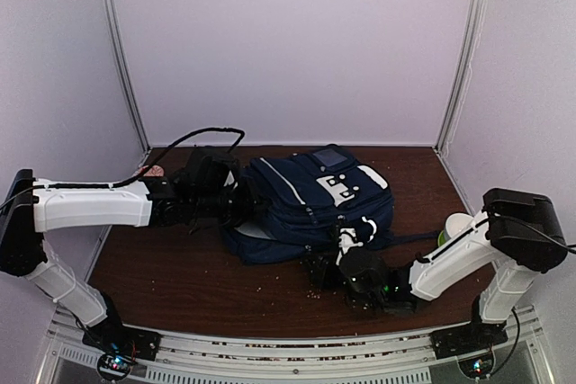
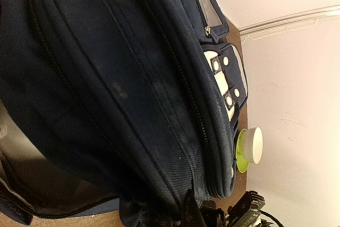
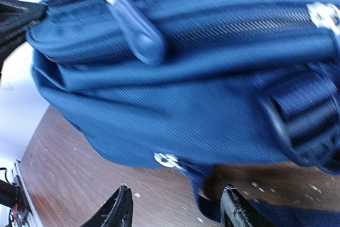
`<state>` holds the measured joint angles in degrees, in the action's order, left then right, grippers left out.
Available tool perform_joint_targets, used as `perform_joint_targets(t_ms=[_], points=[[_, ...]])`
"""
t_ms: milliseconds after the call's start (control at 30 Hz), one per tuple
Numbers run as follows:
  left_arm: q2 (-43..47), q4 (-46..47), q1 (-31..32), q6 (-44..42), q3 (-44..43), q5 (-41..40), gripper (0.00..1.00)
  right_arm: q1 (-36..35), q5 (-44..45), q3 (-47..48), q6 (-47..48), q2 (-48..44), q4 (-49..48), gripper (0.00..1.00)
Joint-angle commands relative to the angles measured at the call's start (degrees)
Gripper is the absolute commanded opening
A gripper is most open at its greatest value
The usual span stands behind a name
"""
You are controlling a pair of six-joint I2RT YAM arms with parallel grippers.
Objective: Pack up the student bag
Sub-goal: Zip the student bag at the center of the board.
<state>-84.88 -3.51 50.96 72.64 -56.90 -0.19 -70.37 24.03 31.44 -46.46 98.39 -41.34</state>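
And there lay the student bag (image 1: 306,200), flat on its side in the middle of the surface (image 1: 180,276), white patches up. The left arm reached in high at its left end, where the left wrist view showed pale lining (image 2: 32,174) under the navy fabric, so that mouth looked to be gaping. The left pincer (image 1: 232,206) was together, pressed against the bag; whether it pinched fabric, I couldn't tell. On the near right, the right pincer (image 3: 175,211) hung with its jaws apart just off the bag's lower edge, a strap end dangling between them, nothing gripped. Above it a zip pull (image 3: 133,22) lay flat along a closed zip line. A white cup (image 1: 457,224) with something lime-green beside it stood out by the right arm, near the bag. My read: the opening was being readied, no item was in either pincer, and the loading and zipping looked yet to come.
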Motion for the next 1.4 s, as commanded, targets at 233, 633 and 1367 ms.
perform_joint_targets(t_ms=[233, 633, 1367], points=[[4.0, 5.5, 1.2, 0.8, -2.6, 1.3, 0.0, 2.3, -1.2, 4.1, 1.5, 5.1, -2.6, 0.56], [4.2, 5.5, 1.2, 0.6, -2.1, 0.9, 0.0, -0.8, -16.9, 1.0, 10.2, 0.2, -14.0, 0.49], [5.4, 3.9, 1.1, -0.4, -2.3, -0.5, 0.0, 4.3, -7.8, -3.7, 4.7, 0.4, -12.2, 0.52]])
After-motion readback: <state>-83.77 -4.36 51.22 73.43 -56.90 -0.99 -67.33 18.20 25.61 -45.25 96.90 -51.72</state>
